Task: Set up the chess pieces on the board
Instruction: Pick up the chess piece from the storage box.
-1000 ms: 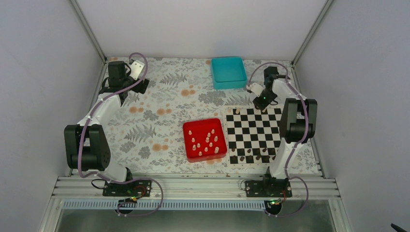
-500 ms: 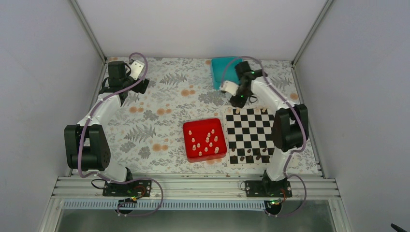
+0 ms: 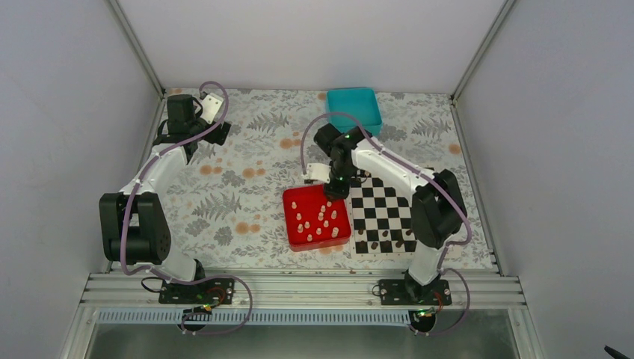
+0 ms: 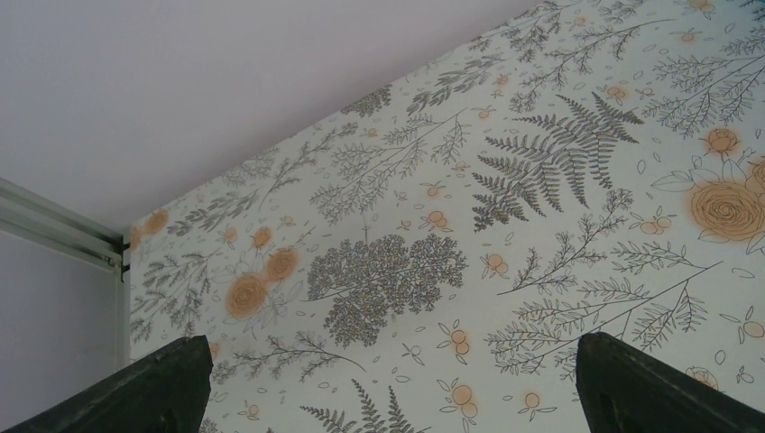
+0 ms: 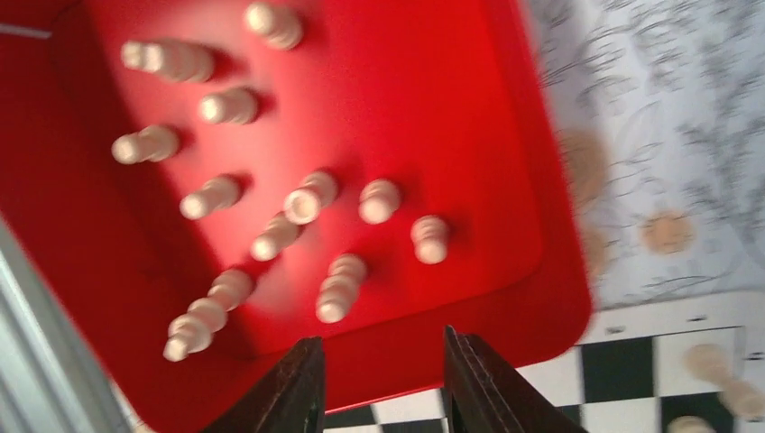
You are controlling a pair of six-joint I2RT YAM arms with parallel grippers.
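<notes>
Bright, diffuse, even light. Right wrist view motion-blurred, worst toward 3 o'clock; chess pieces (image 5: 307, 200) throw soft shadows on the red tray (image 5: 433, 108). Other views sharp.

Right wrist view motion-blurred, though chess pieces (image 5: 305, 200) in red tray (image 5: 505, 117) only slightly soft; kinds unreadable. Tray cut off by top and left edges. Board (image 5: 622, 365) showed one corner only; blurred piece on it ran toward right edge. Left claw (image 4: 392, 347): finger ends only, in bottom corners. Top view: right arm (image 3: 389, 164) covered board's far left corner; right claw (image 5: 381, 336) hidden under wrist; pieces too small to identify.
</notes>
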